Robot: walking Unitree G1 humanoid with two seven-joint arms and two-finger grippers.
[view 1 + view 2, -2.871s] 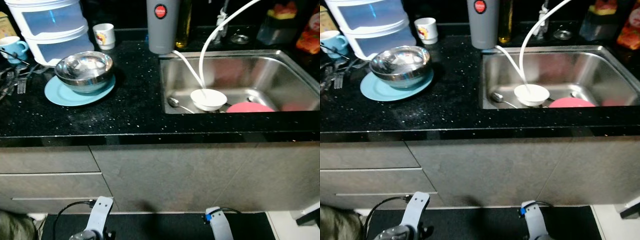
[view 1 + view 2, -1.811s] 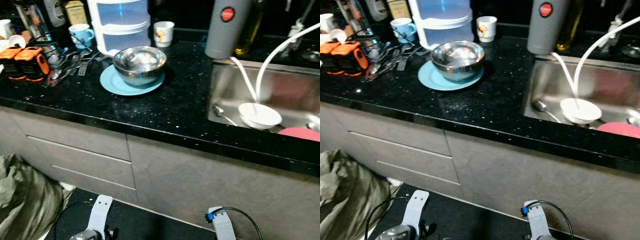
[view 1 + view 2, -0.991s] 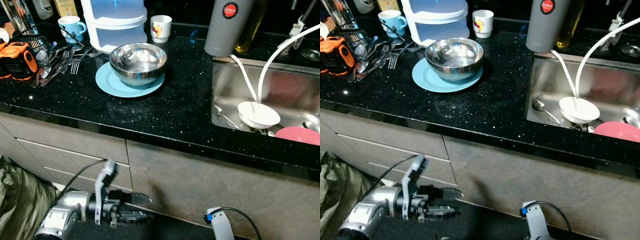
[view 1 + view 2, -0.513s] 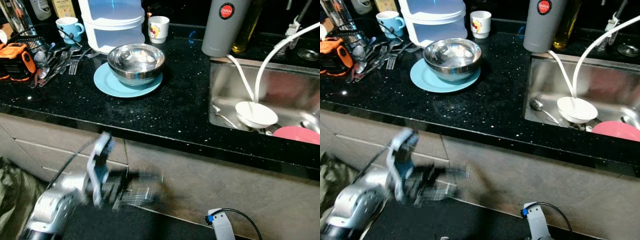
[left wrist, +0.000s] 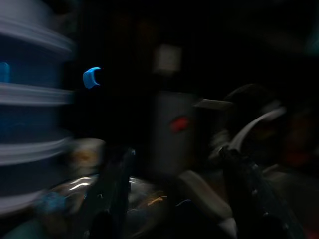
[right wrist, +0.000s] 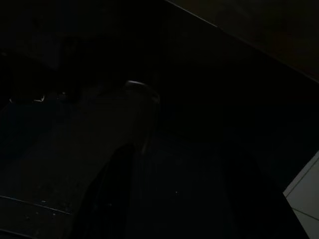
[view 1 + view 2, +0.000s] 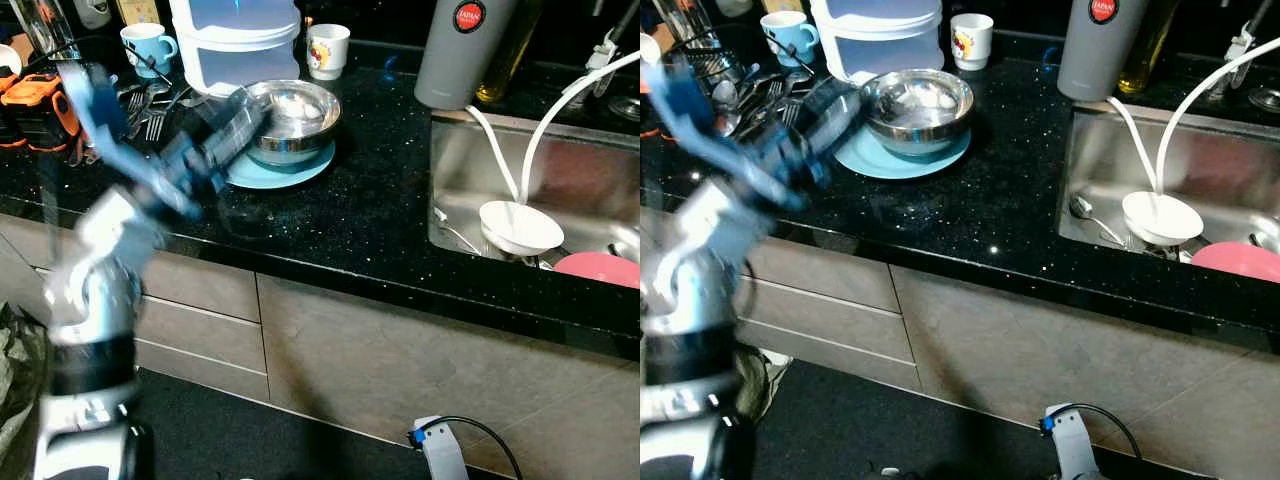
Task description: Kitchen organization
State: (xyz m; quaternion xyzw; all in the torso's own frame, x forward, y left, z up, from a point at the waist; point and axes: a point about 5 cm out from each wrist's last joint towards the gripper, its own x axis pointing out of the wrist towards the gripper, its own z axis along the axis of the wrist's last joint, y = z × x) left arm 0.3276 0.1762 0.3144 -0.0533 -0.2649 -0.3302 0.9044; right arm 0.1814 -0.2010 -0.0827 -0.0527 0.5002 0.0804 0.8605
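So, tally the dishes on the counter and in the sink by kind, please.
Cups: 2, blue cup, white cup
Bowls: 3, steel bowl, white bowl, pink bowl
Plates: 1, blue plate
Total: 6

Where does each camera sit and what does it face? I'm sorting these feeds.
Left eye: head, looking down at the counter; blurred left arm reaches toward the steel bowl.
Right eye: same scene, slightly offset; shares the sink.
Left wrist: looks along the left gripper toward the bowl.
Right wrist: very dark; right gripper fingers faintly outlined.
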